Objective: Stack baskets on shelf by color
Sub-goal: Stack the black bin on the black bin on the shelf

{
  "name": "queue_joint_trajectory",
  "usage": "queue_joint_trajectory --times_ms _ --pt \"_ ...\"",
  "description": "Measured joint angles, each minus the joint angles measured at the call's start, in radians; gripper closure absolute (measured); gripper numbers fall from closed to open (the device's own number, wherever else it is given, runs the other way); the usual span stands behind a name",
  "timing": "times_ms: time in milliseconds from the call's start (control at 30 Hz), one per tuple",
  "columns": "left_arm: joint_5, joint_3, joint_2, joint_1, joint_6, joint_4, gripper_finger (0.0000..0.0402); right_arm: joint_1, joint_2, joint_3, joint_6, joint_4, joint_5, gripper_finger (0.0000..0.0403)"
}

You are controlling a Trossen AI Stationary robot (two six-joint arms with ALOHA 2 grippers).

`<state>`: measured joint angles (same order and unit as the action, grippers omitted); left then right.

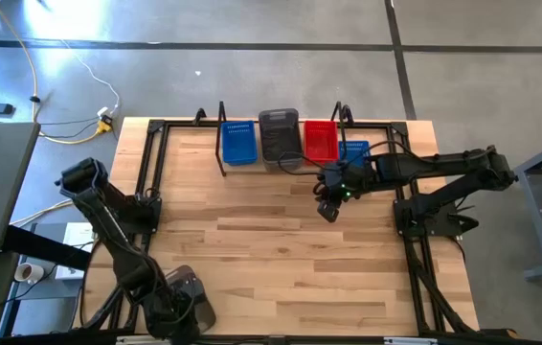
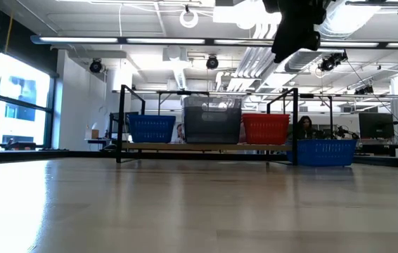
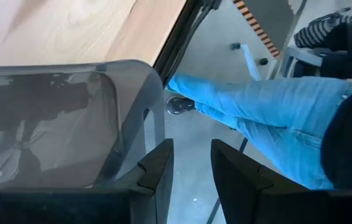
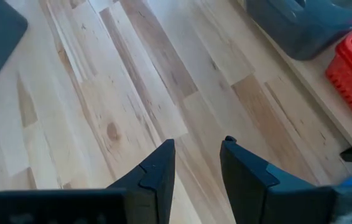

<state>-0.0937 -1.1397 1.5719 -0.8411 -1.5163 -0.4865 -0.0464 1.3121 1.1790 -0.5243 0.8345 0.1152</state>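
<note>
The black wire shelf [image 2: 122, 119] stands along the table's far edge. On it sit a blue basket [image 1: 238, 143], a taller smoky grey basket stack [image 1: 279, 137] and a red basket [image 1: 321, 140]. A second blue basket [image 2: 325, 151] rests on the table just right of the shelf's right end post. My right gripper [image 1: 328, 208] hovers open above the bare wood, near side of the red basket, high above the table in the low view [image 2: 294, 39]. My left gripper [image 3: 191, 144] is moving, part open, at the near left corner.
A dark grey translucent bin [image 3: 70, 118] sits at the table's near left corner beside my left gripper's fingers. A person's legs in blue jeans [image 3: 269, 124] show beyond the table edge. The wooden top [image 1: 281, 249] between shelf and near edge is bare. Black rail frames line both sides.
</note>
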Motion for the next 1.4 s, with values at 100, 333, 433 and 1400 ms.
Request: queue_joint_trajectory --times_ms 100,333,433,1400 --pt "0.002 0.0 0.026 -0.001 0.0 0.012 0.0303 -0.013 0.0 0.0 -0.003 0.001 0.004 0.0289" --pt "0.003 0.0 0.074 -0.001 0.001 0.051 0.0303 -0.029 0.0 0.0 -0.026 0.008 0.015 0.0289" --pt "-0.001 -0.001 0.092 -0.001 0.008 0.053 0.0303 -0.029 0.0 0.0 -0.029 0.008 0.015 0.0289" --pt "-0.023 -0.001 0.14 -0.001 -0.003 0.095 0.0303 -0.029 0.001 0.0 -0.026 0.014 0.037 0.0289"
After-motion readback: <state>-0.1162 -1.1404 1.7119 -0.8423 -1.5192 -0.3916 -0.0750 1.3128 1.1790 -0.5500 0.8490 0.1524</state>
